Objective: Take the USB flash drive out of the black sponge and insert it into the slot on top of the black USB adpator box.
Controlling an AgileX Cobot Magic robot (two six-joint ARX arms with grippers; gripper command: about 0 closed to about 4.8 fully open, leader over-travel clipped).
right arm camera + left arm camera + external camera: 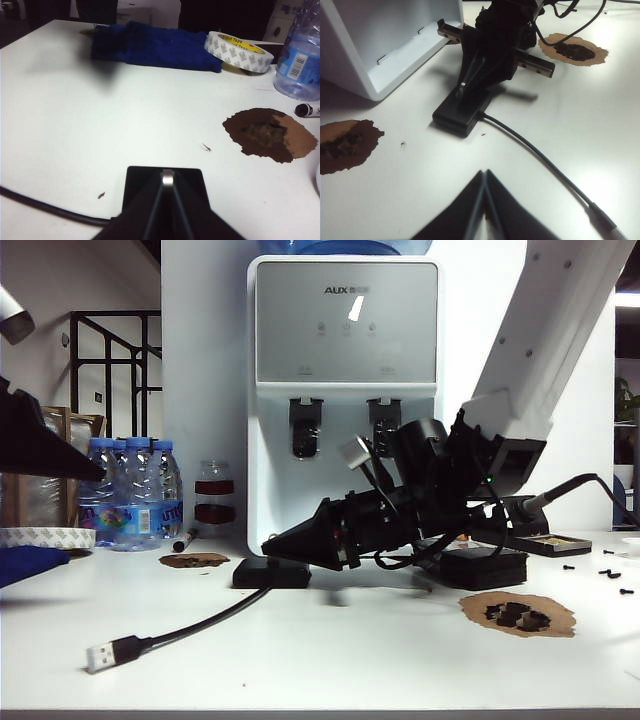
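Observation:
The black USB adaptor box [272, 572] lies flat on the white table in front of the dispenser, also seen at box [462, 112] and box [145, 182]. My right gripper [268, 552] reaches across to it, tilted down, and is shut on the USB flash drive [168, 177]. The silver drive [463, 88] has its end at the box's upper face, so the slot is hidden. The black sponge [485, 566] sits behind the right arm. My left gripper [485, 174] hovers shut and holding nothing, well short of the box, at the far left [95, 470].
The box's black cable [535, 150] runs forward to a silver plug [100, 655]. A water dispenser [345, 390] stands behind; bottles [135, 490], a tape roll [237, 50] and a blue cloth [155, 47] lie left. A brown patch with foam scraps [517, 614] is at right.

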